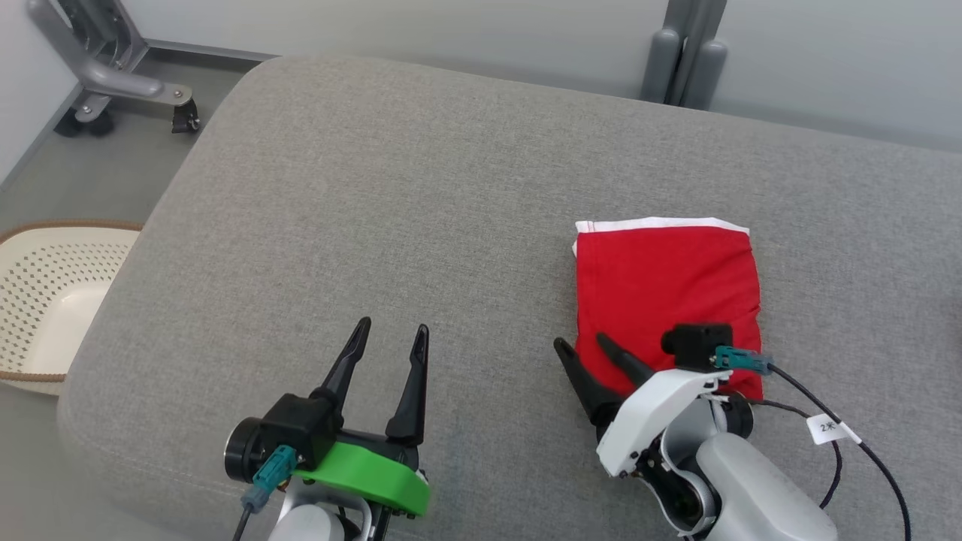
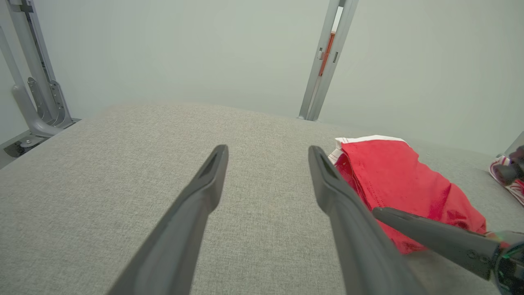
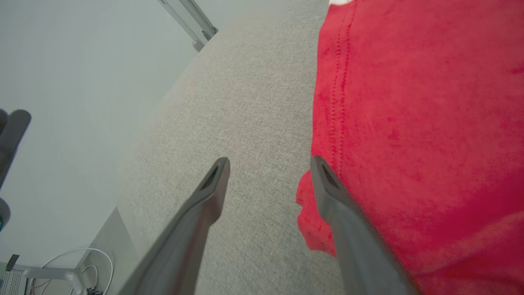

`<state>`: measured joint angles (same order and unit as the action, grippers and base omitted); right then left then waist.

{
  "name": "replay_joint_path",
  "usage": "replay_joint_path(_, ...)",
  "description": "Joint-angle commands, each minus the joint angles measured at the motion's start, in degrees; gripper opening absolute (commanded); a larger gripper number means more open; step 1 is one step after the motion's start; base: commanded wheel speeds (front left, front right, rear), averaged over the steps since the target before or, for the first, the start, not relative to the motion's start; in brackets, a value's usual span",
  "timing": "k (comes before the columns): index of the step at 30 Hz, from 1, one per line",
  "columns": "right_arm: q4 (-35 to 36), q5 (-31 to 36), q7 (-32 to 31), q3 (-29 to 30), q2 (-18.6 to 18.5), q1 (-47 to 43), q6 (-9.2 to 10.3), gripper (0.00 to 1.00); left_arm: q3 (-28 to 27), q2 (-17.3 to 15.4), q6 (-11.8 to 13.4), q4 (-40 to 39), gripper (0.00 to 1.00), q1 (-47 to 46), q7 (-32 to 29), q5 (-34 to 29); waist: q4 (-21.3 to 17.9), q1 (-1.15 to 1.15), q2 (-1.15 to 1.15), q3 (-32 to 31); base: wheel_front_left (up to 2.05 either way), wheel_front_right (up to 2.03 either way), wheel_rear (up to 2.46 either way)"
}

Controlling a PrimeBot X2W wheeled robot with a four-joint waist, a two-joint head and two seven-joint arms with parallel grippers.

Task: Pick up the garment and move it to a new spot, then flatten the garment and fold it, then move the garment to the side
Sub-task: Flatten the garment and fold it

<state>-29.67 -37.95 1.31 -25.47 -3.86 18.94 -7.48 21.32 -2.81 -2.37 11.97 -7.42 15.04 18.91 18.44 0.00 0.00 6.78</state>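
Observation:
The garment (image 1: 665, 289) is a red cloth with a white hem, folded into a rough square on the right part of the grey cushion (image 1: 421, 210). My right gripper (image 1: 582, 346) stands open at the garment's near left corner; one finger lies over the red cloth, the other over bare cushion. In the right wrist view the garment (image 3: 417, 123) spreads to the right of my open right gripper (image 3: 270, 164). My left gripper (image 1: 392, 329) is open over bare cushion, well left of the garment. The left wrist view shows the open left gripper (image 2: 268, 151) and the garment (image 2: 393, 176) beyond it to the right.
A pale perforated basket (image 1: 45, 293) stands on the floor off the cushion's left edge. A grey wheeled frame (image 1: 113, 75) is at the back left, a grey post (image 1: 688, 52) behind the cushion. A red-and-white item (image 2: 509, 176) lies at the far right.

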Motion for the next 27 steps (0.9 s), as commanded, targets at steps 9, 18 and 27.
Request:
replay_joint_path(9, 7.63, 13.57, 8.71, 7.68, -7.57, -0.7, 0.05, 1.0, -2.86, -0.19, -0.54, -3.83, 1.0, -0.28, 0.16, -0.89, -6.26, 0.0, 0.0, -0.53, 0.0, 0.0, 0.0)
replay_joint_path(18, 15.16, 29.22, 12.91, 19.28, -4.2, -5.5, 0.03, 1.0, -4.93, -0.19, -0.06, -7.89, 1.0, -1.81, 0.15, -1.91, -10.99, 0.0, 0.0, 1.1, 0.0, 0.0, 0.0)
replay_joint_path(27, 20.91, 37.61, 13.85, 23.95, -1.07, -9.56, 0.05, 1.0, -5.96, -0.19, 0.34, -7.97, 1.0, -1.25, 0.15, -3.65, -14.55, 0.0, 0.0, 2.11, 0.0, 0.0, 0.0)
